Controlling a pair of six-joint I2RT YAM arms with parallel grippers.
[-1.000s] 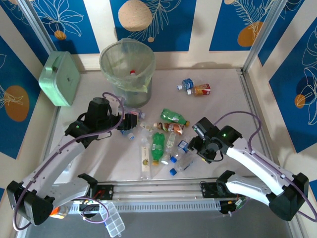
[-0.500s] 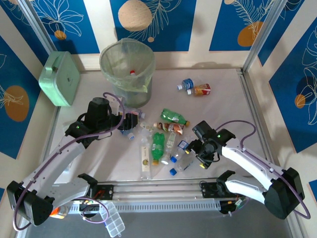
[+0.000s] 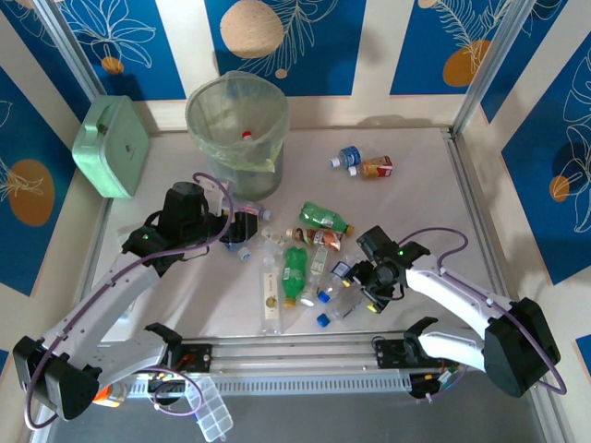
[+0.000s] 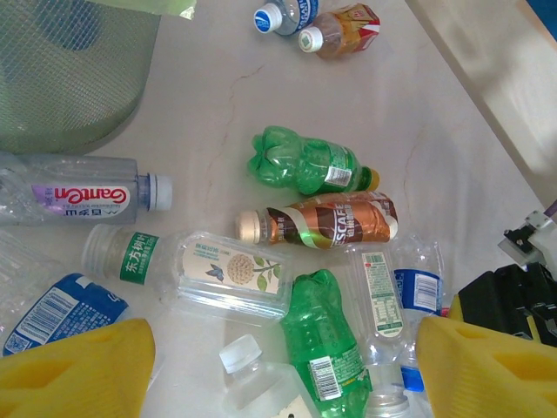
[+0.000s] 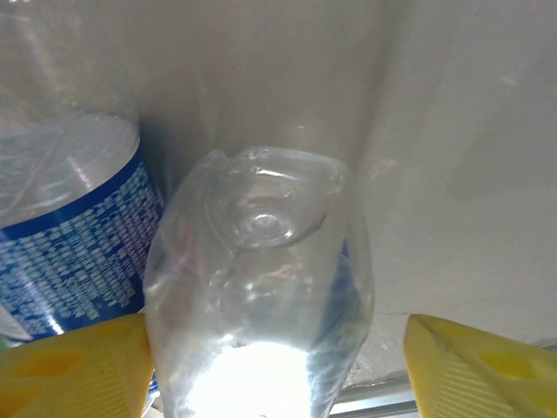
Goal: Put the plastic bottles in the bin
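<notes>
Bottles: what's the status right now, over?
Left hand open over the bottles. Right hand open around a clear bottle. Red cap showing in the bin. Nothing blocking.

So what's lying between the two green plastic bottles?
A brown plastic coffee bottle with a cream cap lies on its side between the upper green bottle and the lower green bottle, in the left wrist view.

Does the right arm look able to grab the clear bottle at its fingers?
Probably yes: the clear bottle sits between the open fingers of the right gripper, though a blue-labelled bottle crowds one side.
</notes>
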